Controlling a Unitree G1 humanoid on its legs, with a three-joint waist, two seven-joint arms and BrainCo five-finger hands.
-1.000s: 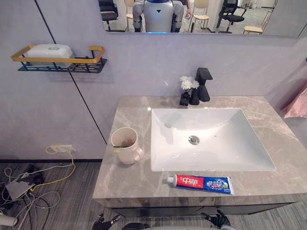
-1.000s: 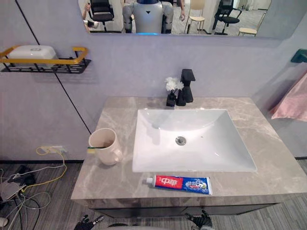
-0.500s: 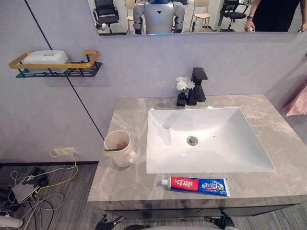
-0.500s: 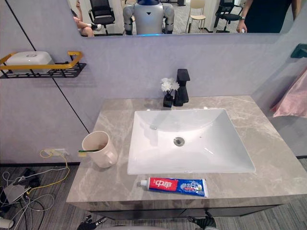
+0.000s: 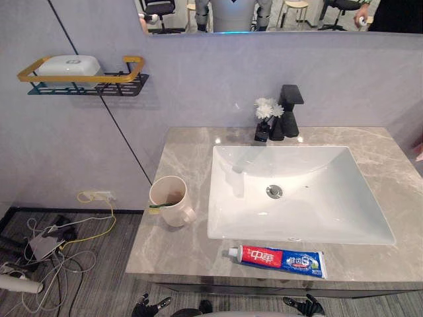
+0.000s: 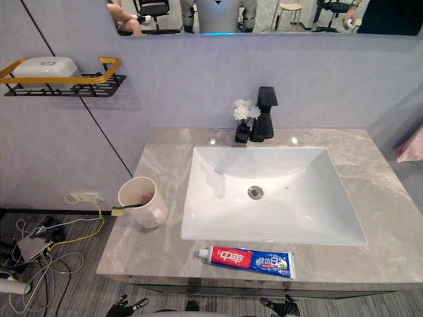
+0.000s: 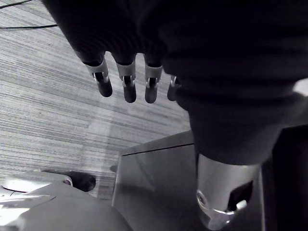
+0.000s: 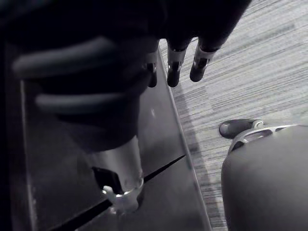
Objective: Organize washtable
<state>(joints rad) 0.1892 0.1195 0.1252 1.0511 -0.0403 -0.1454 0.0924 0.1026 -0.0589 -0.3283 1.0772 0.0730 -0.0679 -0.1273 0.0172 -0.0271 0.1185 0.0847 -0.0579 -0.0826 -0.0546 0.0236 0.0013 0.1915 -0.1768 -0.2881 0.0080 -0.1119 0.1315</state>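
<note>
Grey marble counter: toothpaste by front edge; L hand, R hand below, loose, empty.

Down at six o'clock, the left hand and right hand just peek in, both clipped by the bottom edge and tiny. At nine o'clock of the sink, the cup swallows the toothbrush: just the yellow-bristled head shows over the rim. The soap box sits half behind the rail of the shelf. The mirror is cut at twelve o'clock, the pink towel at three.
</note>
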